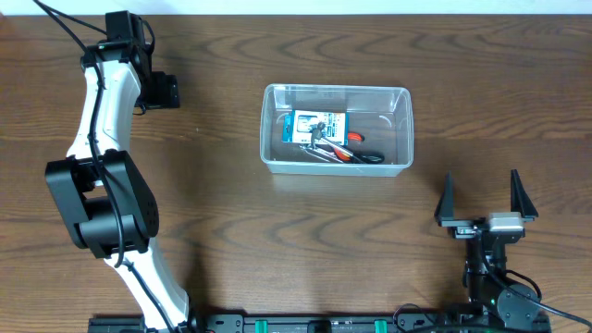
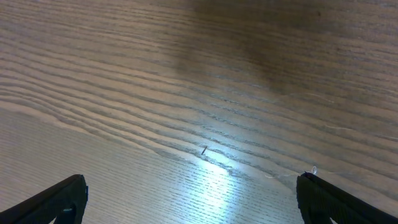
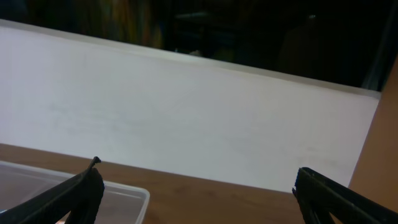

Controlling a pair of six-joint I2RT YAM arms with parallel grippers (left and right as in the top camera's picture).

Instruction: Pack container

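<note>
Clear plastic container point(image 1: 337, 89) holds blue-white box point(image 1: 319, 127), print unreadable.

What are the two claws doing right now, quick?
Left gripper: open, holding nothing.
Right gripper: open, holding nothing.

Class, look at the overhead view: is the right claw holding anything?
No, the right claw stands open and empty, well apart from the container.
</note>
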